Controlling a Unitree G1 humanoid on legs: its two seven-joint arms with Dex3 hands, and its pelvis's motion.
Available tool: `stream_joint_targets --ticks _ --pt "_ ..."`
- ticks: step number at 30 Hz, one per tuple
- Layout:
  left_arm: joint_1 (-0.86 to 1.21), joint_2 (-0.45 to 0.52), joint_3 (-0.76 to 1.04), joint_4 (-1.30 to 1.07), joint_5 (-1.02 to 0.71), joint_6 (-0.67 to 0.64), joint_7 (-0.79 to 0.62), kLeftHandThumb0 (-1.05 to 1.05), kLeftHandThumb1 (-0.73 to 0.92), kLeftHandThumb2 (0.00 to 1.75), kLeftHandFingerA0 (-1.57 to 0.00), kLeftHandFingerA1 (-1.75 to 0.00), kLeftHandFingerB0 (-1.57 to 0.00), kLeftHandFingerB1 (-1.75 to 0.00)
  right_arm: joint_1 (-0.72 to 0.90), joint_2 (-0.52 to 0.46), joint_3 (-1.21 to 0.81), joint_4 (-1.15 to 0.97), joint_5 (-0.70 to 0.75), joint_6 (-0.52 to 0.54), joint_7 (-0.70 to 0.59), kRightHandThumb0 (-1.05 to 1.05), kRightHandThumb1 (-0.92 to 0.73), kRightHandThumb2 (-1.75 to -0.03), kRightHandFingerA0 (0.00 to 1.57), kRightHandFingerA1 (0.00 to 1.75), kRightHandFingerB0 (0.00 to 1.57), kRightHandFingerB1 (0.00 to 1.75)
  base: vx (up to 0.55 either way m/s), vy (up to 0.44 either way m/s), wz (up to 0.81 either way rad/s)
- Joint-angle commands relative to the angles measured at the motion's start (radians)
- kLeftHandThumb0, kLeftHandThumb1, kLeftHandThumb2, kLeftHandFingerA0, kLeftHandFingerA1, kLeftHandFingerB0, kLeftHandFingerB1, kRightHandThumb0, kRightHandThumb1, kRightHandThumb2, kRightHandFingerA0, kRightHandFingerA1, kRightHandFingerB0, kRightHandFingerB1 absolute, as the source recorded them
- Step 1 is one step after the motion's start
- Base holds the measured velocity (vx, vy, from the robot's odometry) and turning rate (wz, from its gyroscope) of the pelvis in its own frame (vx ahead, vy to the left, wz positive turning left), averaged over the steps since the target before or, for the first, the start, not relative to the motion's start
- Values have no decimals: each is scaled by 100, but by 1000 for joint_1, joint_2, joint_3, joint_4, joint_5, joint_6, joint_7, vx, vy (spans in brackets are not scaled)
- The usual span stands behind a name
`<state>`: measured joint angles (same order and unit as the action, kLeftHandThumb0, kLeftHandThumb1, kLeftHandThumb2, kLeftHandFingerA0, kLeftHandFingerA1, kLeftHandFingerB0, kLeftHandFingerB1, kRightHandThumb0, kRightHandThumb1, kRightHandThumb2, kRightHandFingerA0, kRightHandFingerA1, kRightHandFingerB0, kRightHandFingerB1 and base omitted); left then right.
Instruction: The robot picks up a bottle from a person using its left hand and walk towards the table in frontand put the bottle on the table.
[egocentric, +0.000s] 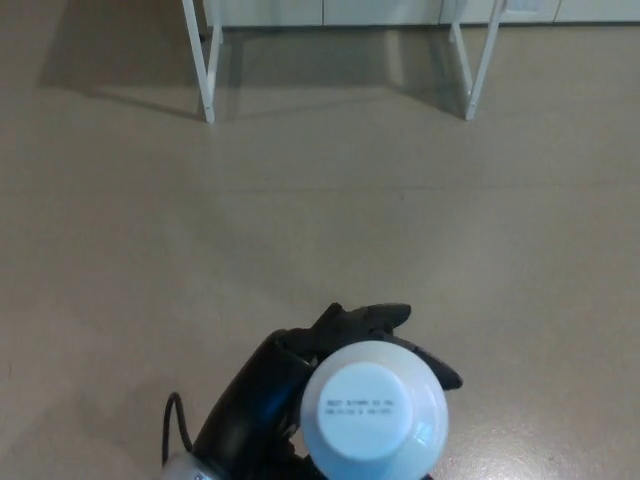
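A bottle (373, 413) with a pale blue-white round cap, seen from straight above, shows at the bottom centre of the head view. My left hand (300, 375) is shut on it, black fingers curling around its far side and the forearm coming up from the lower left. The bottle's body is hidden under its cap. White table legs (207, 70) stand on the floor far ahead; the tabletop is out of frame. My right hand does not show.
Beige floor stretches between me and the table. A second white leg (480, 70) stands at the upper right, with a pale wall or cabinet fronts behind both legs.
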<state>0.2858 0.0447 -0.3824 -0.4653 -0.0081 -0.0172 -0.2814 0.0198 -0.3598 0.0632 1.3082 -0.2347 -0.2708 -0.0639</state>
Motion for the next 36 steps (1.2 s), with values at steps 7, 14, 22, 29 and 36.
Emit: stream_joint_targets --ticks 7,14,22,29,36 --pt "18 9 11 27 7 -67 27 -46 37 88 -155 -83 -133 -82 -3 -20 8 1 -8 -4 9 -56 -80 -64 62 45 52 40 81 -147 6" --pt "15 12 12 46 12 -87 24 -44 34 91 -155 -86 -133 -83 -13 -19 19 12 -15 15 14 -54 -80 -65 63 44 54 40 221 -388 5" --pt "23 19 9 23 44 -55 37 -48 32 97 -151 -101 -133 -86 -13 -20 13 18 -12 17 30 -55 -80 -64 66 44 56 41 244 -19 -8" --pt "31 21 8 18 19 -41 26 -47 34 95 -146 -105 -131 -88 -15 -21 15 13 -14 36 46 -54 -80 -64 64 44 53 39 379 148 -30" --pt "35 32 5 18 33 -54 36 -47 32 96 -144 -107 -130 -89 -16 -22 22 14 -22 42 44 -55 -80 -65 64 44 52 39 351 48 7"
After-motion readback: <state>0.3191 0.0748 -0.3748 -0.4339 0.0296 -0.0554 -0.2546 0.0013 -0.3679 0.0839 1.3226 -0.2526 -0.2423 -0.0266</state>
